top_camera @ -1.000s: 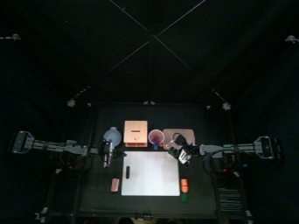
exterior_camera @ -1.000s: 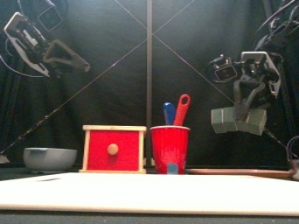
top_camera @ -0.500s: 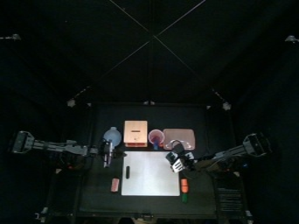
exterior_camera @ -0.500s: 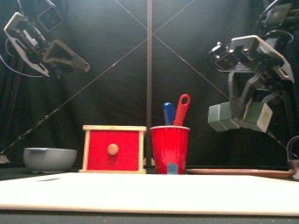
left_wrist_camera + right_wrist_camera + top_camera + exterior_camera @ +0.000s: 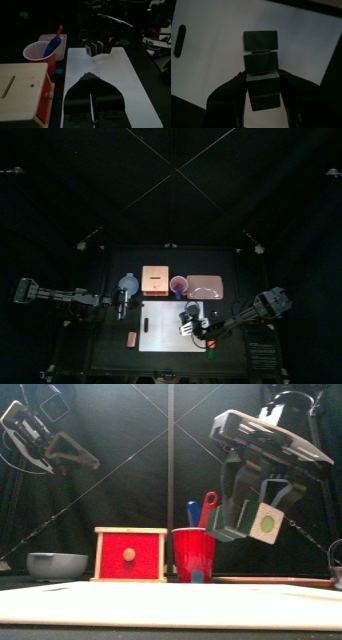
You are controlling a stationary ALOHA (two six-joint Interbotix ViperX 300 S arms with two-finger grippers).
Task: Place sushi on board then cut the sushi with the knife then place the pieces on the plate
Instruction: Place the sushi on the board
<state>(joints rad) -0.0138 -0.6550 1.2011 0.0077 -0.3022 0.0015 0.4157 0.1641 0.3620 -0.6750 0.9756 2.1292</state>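
Right gripper (image 5: 198, 325) clamped on dark green block sushi roll (image 5: 260, 60), long axis along jaws, hanging over 3 o'clock side of white cutting board (image 5: 160, 333). Left gripper (image 5: 90, 76) closed, empty, off at 10 o'clock.

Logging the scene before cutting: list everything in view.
Board: one, white, table centre.
Sushi: one roll, dark green, held above board.
Box: one, wood with red front, behind board.
Cup: one, red, right of box.
Blue knife: one, in cup.
Red knife: one, in cup.
Bowl: one, blue-grey, left of box.
Tray: one, pink, right of cup.
Toy: one, orange-red, left of board.
Left pincer: one, black, shut, near bowl.
Right pincer: one, black, shut on sushi.
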